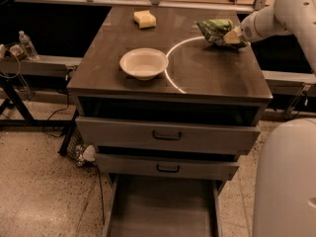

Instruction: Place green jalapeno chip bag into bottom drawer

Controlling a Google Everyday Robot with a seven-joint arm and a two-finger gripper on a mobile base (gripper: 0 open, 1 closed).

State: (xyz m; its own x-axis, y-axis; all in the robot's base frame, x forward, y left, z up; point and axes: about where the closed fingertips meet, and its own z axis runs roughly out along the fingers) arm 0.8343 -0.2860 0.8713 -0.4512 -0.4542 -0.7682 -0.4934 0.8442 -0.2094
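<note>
Gripper: my gripper [232, 36] is hanging over the far right part of the cabinet top [207, 78], at the end of my white arm [276, 19], which is reaching in from the right edge of the view.
Fingers: I am pinching them closed on the right end of the green jalapeno chip bag [215, 28], with one pale fingertip [230, 35] lying across the foil.
Green jalapeno chip bag: it is sitting in my grip near the back right corner of the top, its free end pointing left; I cannot tell whether its underside is touching the wood.
Bottom drawer: the bottom drawer [163, 206] is standing pulled out at floor level, showing its flat grey floor and low side walls, well below and in front of the bag.
Upper drawers: the top drawer [123, 131] and the middle drawer [129, 165] are showing grey fronts with dark handles.
White bowl: the white bowl [143, 63] is resting upright left of centre, well apart from my gripper.
Yellow sponge: the yellow sponge [144, 19] is lying at the back, left of the bag.
Pale arc: a thin pale curved line [170, 65] is running across the top between the bowl and the bag.
Base: my white base [289, 181] is filling the lower right.
</note>
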